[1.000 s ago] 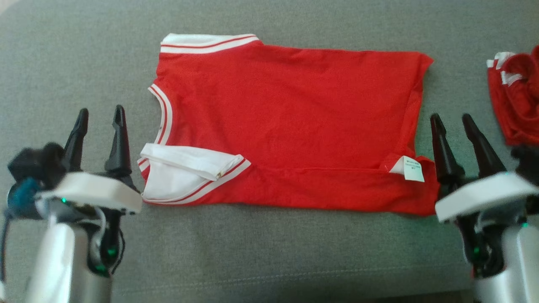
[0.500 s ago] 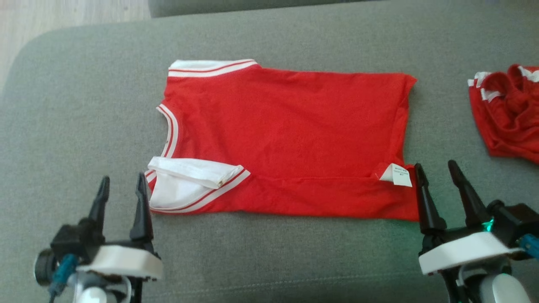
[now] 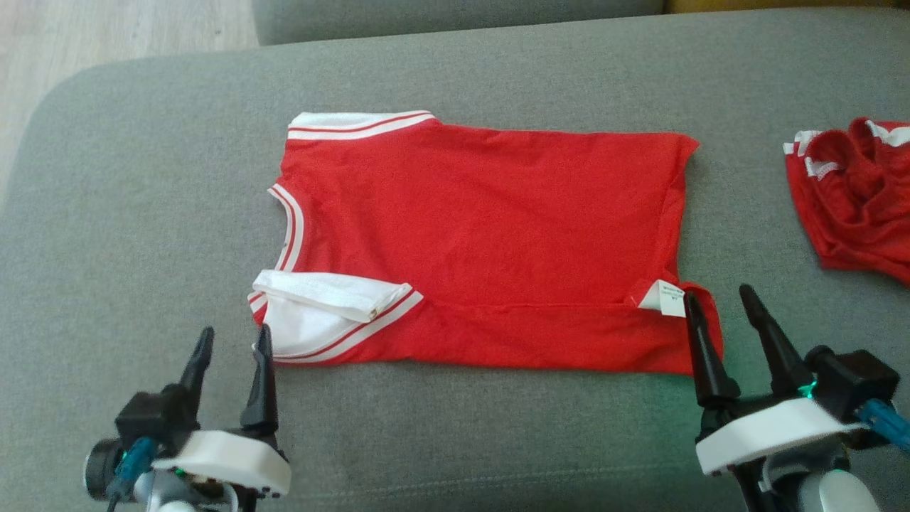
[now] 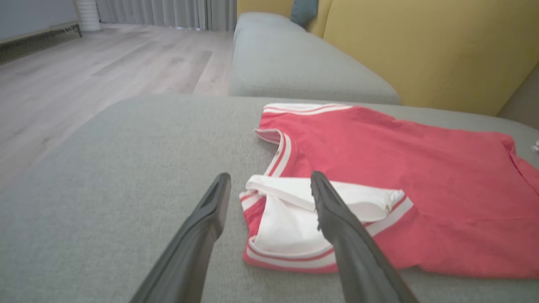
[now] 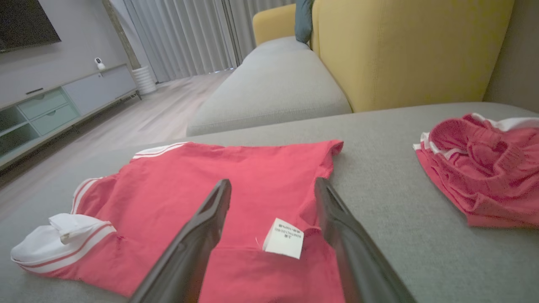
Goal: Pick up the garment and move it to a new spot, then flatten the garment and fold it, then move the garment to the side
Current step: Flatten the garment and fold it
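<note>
garment (image 3: 483, 235) flat on cushion (image 3: 142, 213); left gripper (image 3: 235, 331), right gripper (image 3: 716, 293) both spread at near corners (wide cushion margin left).

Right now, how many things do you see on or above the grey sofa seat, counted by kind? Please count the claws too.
Red shirt, spread flat: 1
Red garment, crumpled: 1
White label on the shirt: 1
Open claws: 2 (left claw, right claw)
Total: 5

Bare cushion (image 3: 142, 213) left of garment (image 3: 483, 235), bundle (image 3: 860, 199) right
</note>
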Controlling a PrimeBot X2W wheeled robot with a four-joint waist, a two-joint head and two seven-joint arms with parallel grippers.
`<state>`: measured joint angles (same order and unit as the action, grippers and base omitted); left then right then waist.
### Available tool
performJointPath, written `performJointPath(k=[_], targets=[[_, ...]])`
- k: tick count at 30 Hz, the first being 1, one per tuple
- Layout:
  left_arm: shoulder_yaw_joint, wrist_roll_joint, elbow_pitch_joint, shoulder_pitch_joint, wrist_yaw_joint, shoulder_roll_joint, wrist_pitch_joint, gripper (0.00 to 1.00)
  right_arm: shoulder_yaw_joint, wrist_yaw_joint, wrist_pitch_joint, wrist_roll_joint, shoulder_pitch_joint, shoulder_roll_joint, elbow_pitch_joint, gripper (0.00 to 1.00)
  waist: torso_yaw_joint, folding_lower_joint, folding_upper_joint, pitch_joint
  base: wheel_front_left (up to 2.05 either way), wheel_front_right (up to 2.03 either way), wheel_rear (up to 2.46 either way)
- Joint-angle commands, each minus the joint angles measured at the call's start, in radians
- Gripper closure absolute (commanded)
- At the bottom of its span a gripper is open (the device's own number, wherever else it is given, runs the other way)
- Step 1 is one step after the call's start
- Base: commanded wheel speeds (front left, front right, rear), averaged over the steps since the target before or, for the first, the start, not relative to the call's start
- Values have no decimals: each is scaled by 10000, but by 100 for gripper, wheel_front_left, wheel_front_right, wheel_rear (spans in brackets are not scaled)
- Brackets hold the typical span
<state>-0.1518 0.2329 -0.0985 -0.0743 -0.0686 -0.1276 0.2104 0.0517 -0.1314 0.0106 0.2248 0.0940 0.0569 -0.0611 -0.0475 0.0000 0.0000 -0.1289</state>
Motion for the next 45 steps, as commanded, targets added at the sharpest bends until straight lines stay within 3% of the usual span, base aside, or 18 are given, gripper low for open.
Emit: performJointPath(k=[1, 15, 23, 24, 25, 26, 34, 45], targets=[[257, 99, 186, 473, 78, -73, -65, 0, 167, 7, 64, 14, -145, 119, -175, 0, 8, 0, 0, -71, 0, 0, 0], [131, 1539, -2256, 1735, 1096, 30, -1715, 0, -211, 7, 1210, 190, -946, 384, 2163, 0, -35, 0, 0, -943, 0, 0, 0], [-25, 2013, -2866, 2068, 1381, 9, -2680, 3, 118, 7, 2109, 692, -1494, 268, 2939, 0, 40, 0, 0, -1129, 0, 0, 0], [-67, 2033, -2892, 2114, 1429, -20, -2731, 71, 187, 7, 2252, 767, -1557, 266, 3010, 27, 51, 0, 0, -1141, 0, 0, 0], [-101, 2095, -2922, 2150, 1482, -22, -2794, 100, 220, 7, 2285, 878, -1625, 263, 3031, 62, 70, 0, 0, -1153, 0, 0, 0], [-109, 2150, -2916, 2178, 1520, -23, -2777, 100, 234, 7, 2335, 964, -1670, 274, 3067, 100, 87, 0, 0, -1164, 0, 0, 0], [-141, 1881, -2308, 1861, 1182, -105, -2269, 100, 222, 7, 2042, 1248, -1725, 577, 2860, 100, 247, 0, 0, -1066, 0, 0, 0], [-122, 2132, -1422, 519, 734, -86, -2746, 100, 282, 7, 2250, 1621, -940, 949, 2731, 100, 582, 0, 0, -401, 0, 0, 0]])
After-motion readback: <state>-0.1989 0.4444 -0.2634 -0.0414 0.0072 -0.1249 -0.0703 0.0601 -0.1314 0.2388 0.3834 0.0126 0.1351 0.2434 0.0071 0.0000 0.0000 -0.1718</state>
